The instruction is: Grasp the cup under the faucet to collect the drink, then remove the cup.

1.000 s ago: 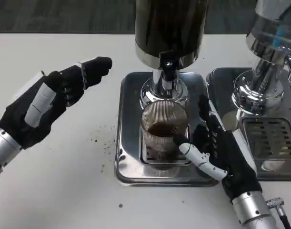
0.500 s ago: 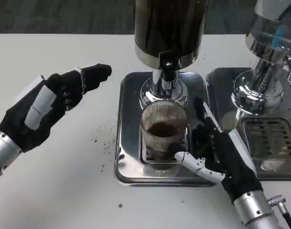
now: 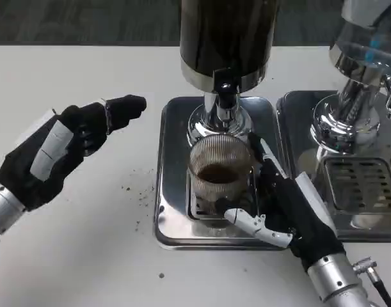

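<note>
A ribbed clear cup [image 3: 219,173] stands on the steel drip tray [image 3: 173,160] right under the black faucet [image 3: 224,89] of the dark dispenser [image 3: 227,32]. Dark drink fills its lower part. My right hand [image 3: 291,211] is open round the cup from the right: the white thumb [image 3: 249,222] lies across the front of its base, and the black fingers [image 3: 267,163] stand along its right side. I cannot see a firm grip. My left hand [image 3: 61,150] hovers over the table at the left, holding nothing, its fingers stretched toward the dispenser.
A second chrome machine [image 3: 358,96] with its own grated tray [image 3: 361,185] stands just right of my right forearm. Dark specks [image 3: 134,192] dot the white table left of the drip tray.
My right hand has slid left and forward, bringing the thumb in front of the cup's base and the fingers up to its side. The left hand drifted slightly down and left. The cup stayed put.
</note>
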